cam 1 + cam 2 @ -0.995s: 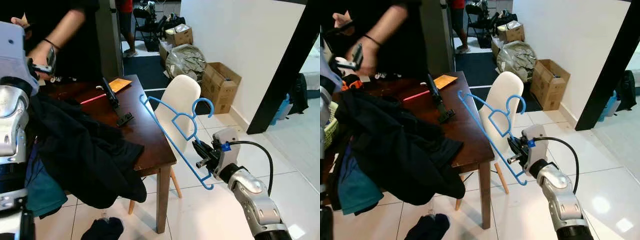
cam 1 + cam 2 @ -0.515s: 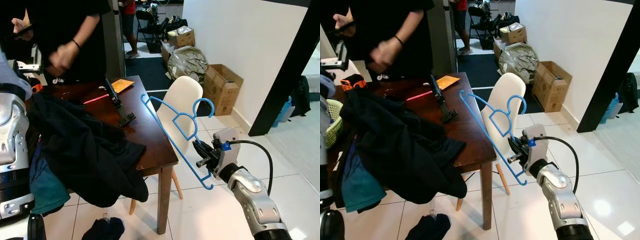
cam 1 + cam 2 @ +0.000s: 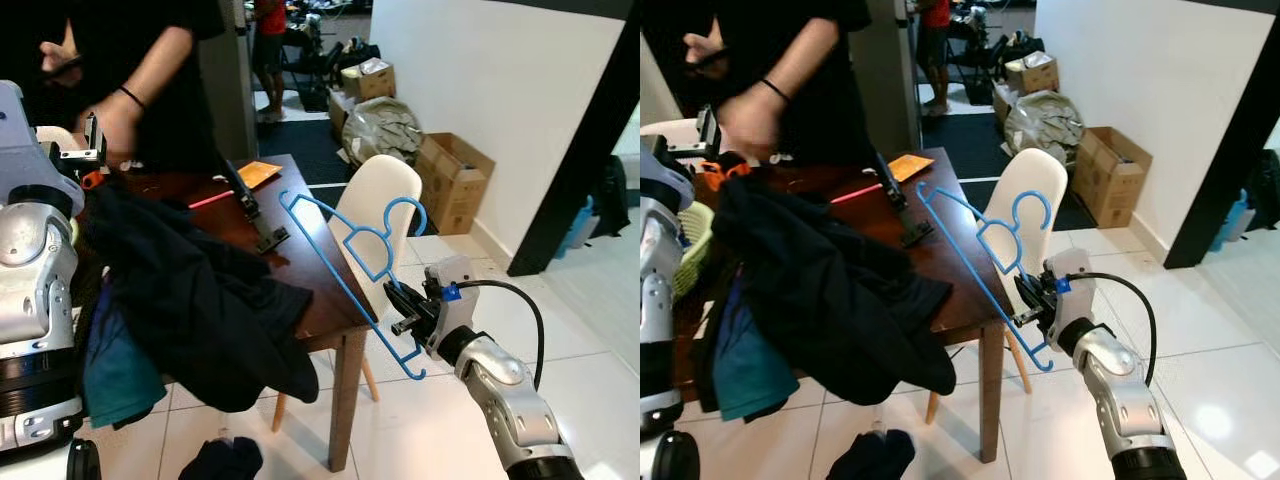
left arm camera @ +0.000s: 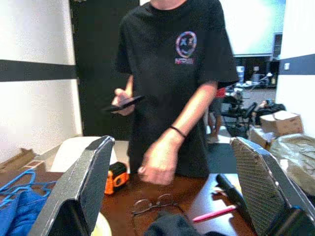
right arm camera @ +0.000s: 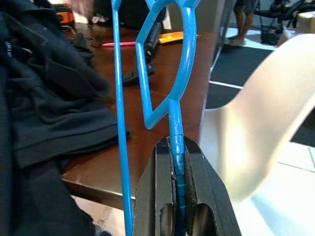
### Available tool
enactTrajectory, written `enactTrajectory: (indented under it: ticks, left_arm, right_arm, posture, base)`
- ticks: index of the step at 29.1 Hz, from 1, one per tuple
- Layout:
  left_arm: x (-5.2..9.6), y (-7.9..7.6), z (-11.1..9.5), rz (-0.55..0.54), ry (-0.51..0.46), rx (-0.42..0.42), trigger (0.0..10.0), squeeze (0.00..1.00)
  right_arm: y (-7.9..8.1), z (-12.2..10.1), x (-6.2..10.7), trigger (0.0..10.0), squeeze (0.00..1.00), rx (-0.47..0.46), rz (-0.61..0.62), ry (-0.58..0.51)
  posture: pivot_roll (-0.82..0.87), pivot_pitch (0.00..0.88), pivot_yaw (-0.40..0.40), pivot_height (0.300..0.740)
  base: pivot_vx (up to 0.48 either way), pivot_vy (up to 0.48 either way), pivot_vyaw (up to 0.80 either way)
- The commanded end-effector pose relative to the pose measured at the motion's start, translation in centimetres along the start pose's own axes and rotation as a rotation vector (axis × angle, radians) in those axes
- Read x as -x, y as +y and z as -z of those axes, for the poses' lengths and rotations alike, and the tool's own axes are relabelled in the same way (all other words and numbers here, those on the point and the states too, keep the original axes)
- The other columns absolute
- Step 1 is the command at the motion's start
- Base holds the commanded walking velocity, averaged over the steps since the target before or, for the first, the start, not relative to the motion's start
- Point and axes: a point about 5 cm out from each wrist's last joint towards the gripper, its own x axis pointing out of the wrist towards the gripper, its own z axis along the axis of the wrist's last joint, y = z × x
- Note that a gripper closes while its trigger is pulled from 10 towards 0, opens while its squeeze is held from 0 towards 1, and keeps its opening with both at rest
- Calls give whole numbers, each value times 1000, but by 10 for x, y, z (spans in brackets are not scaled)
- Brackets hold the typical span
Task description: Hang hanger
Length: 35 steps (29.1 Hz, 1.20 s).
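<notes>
The right gripper [image 3: 397,308] grips the blue hanger [image 3: 352,263] beside the worktop [image 3: 318,300]. The left gripper [image 4: 172,196] is spread wide, facing a person [image 4: 179,73].

The robot's right arm [image 3: 510,395] is built of rounded, glossy silver segments ending in a white wrist housing with a small blue tab; a black cable loops from the housing back along the forearm. The right gripper [image 5: 178,183] has two long black fingers. The left arm [image 3: 35,270] is silver too, with dark bands at its joints and a pale grey upper block.
</notes>
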Motion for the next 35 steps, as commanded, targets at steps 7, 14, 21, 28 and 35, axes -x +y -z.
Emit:
enactTrajectory:
  ticks: [7,14,21,28,35]
  left_arm:
    - [2,-7,6,16,24,10,10000,0]
    - [1,-8,6,21,28,12,10000,0]
    - [3,-10,6,29,23,37,10000,0]
    - [5,-12,6,63,27,23,10000,0]
    - [5,-11,5,35,24,64,10000,0]
  right_arm:
    - [-1,-2,-2,10000,0,-6,2,-12]
    - [-1,-3,-2,10000,0,-8,1,-14]
    - [0,-3,-2,10000,0,-8,0,-17]
    - [1,-4,-1,10000,0,2,-2,-22]
    - [3,-6,-1,10000,0,6,-10,-45]
  posture:
    - [-23,0,-14,740]
    - [-15,0,-13,740]
    - [-19,0,-11,740]
    - [-21,0,-10,740]
    - [-21,0,-10,740]
  base:
    - [0,278,0]
    - [0,287,0]
    - [0,42,0]
    - [0,-133,0]
    - [0,-201,784]
